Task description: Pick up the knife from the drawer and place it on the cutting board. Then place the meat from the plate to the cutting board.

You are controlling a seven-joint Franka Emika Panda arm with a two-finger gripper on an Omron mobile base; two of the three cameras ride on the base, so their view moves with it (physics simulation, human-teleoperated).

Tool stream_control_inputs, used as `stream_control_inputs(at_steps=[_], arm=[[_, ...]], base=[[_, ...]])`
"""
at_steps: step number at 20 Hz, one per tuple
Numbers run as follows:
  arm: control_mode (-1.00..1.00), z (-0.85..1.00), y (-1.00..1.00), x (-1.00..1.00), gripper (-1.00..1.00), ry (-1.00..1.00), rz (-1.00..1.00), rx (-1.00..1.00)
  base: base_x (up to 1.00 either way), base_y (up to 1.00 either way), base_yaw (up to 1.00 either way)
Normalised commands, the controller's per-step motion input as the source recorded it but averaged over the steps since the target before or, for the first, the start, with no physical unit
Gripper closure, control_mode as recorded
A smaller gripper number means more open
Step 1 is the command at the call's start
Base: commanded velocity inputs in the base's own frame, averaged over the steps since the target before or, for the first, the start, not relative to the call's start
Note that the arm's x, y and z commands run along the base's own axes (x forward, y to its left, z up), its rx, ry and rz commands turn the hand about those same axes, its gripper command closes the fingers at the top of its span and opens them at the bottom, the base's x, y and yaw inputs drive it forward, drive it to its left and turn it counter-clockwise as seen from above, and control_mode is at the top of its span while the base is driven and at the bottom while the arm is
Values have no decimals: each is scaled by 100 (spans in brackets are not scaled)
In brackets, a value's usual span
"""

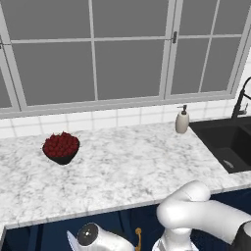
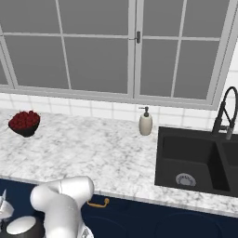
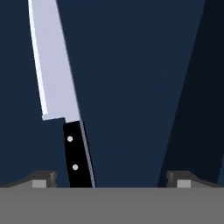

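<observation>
Low, the end effector [image 3: 111, 179] gapes over the knife [image 3: 65, 109].

Item count for the scene:
- One kitchen knife with a broad silver-grey blade and black handle [image 3: 61, 100]; two pale rivets on the handle.
- One dark bowl of red berries [image 1: 61, 147].
- One cream soap dispenser bottle [image 1: 182, 120].
- One black double sink.
- One black faucet [image 2: 226, 114].
- One brass-coloured drawer handle [image 2: 98, 203].
</observation>
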Motion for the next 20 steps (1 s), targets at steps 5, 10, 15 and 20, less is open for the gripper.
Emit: stream_control_inputs(at_steps=[5,10,15,20], arm=[[-100,0,6,77,-100,11,1,12],[-100,-5,28,44,-100,17,0,5],[-100,-28,27,0,-100,7,0,4],[-100,-6,35,0,-100,5,0,1]], base=[[0,0,0],[0,0,0],[0,0,0],[0,0,0]])
